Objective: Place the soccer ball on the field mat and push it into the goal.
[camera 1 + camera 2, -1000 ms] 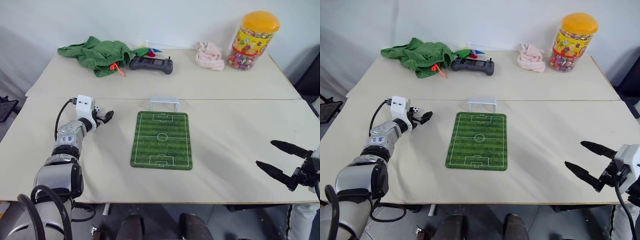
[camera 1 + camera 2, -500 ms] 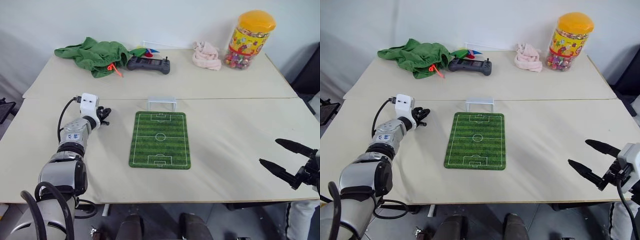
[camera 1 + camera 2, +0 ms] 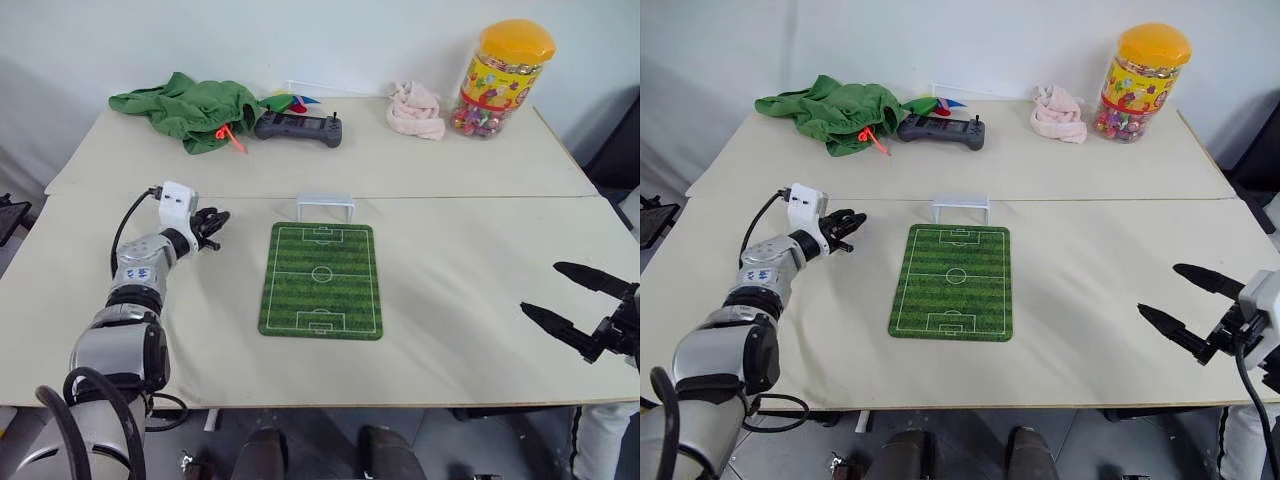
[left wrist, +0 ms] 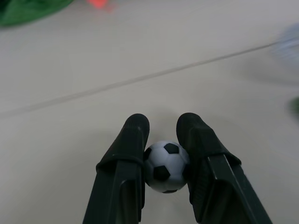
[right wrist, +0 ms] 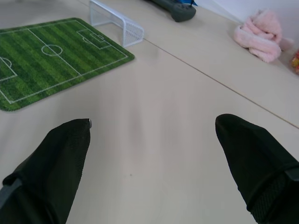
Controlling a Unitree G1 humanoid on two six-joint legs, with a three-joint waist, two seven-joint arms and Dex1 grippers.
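The tiny black-and-white soccer ball (image 4: 166, 167) sits pinched between the black fingers of my left gripper (image 3: 212, 222), which is shut on it just above the table, left of the mat. The green striped field mat (image 3: 322, 279) lies flat mid-table with white pitch lines. At its far end stands the small white goal (image 3: 326, 206), also seen from the right wrist as the goal (image 5: 117, 23) beside the mat (image 5: 51, 56). My right gripper (image 3: 575, 306) hovers open near the table's right front edge, with nothing between its fingers.
On the far table lie a crumpled green cloth (image 3: 185, 107), a dark controller (image 3: 298, 128), a pink rag (image 3: 417, 108) and a candy jar with an orange lid (image 3: 500, 77). A seam runs between the two tables behind the goal.
My left gripper went from open beside the ball to shut on it, then swung a little right toward the mat and lifted slightly. The right gripper barely moved.
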